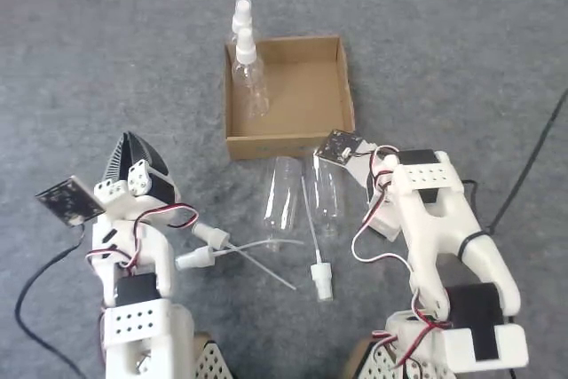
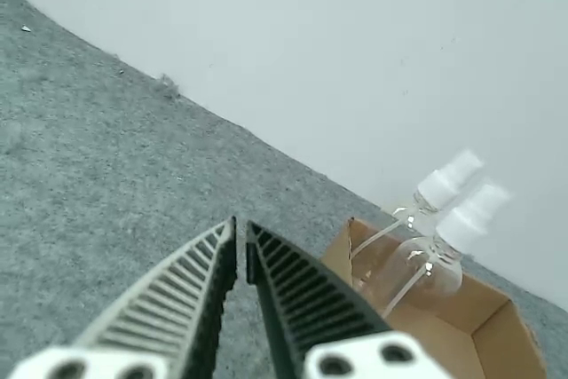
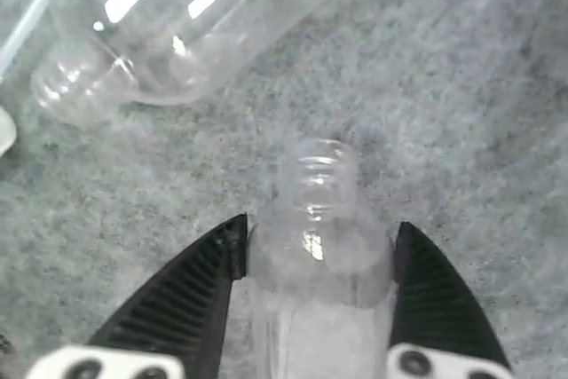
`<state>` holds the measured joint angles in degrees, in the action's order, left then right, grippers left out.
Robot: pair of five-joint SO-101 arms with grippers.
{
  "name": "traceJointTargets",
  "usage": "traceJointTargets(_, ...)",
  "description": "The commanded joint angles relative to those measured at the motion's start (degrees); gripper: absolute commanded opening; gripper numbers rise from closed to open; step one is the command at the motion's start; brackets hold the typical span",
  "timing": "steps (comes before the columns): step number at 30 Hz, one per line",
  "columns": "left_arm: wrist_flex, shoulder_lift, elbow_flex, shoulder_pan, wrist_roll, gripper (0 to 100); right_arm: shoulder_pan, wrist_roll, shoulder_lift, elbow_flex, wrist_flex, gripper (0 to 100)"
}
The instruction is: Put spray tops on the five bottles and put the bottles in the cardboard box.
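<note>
Three clear bottles without tops lie on the grey carpet in front of the cardboard box (image 1: 333,86). My right gripper (image 3: 319,228) is closing on the right-hand bottle (image 1: 327,194) (image 3: 318,219), a finger at each shoulder and the open neck pointing away. The other two open bottles lie beside it. One bottle with a spray top (image 1: 248,73) (image 2: 426,264) stands in the box, and a second (image 1: 241,15) (image 2: 439,188) stands just behind it. My left gripper (image 1: 127,138) (image 2: 238,235) is shut on nothing, raised at the left.
Three loose spray tops with long dip tubes lie on the carpet between the arms: two (image 1: 209,234) (image 1: 194,260) by the left arm and one (image 1: 321,280) nearer the right arm. A black cable (image 1: 537,153) runs along the right side.
</note>
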<state>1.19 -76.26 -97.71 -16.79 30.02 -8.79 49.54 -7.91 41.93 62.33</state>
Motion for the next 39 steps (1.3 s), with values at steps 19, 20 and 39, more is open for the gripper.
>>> traceJointTargets(19, -1.2, -1.0, 0.7, 0.2, -0.8, 1, -0.8, -5.7, -16.4, -10.0, 14.8, 2.7)
traceJointTargets(20, -1.2, -1.0, 0.7, 0.2, -0.8, 1, -1.4, -6.5, -17.6, -10.0, 14.9, 2.7)
traceJointTargets(39, -1.2, -1.0, 0.7, 0.2, -0.8, 1, -21.9, -27.5, -36.9, -10.1, 15.5, 2.7)
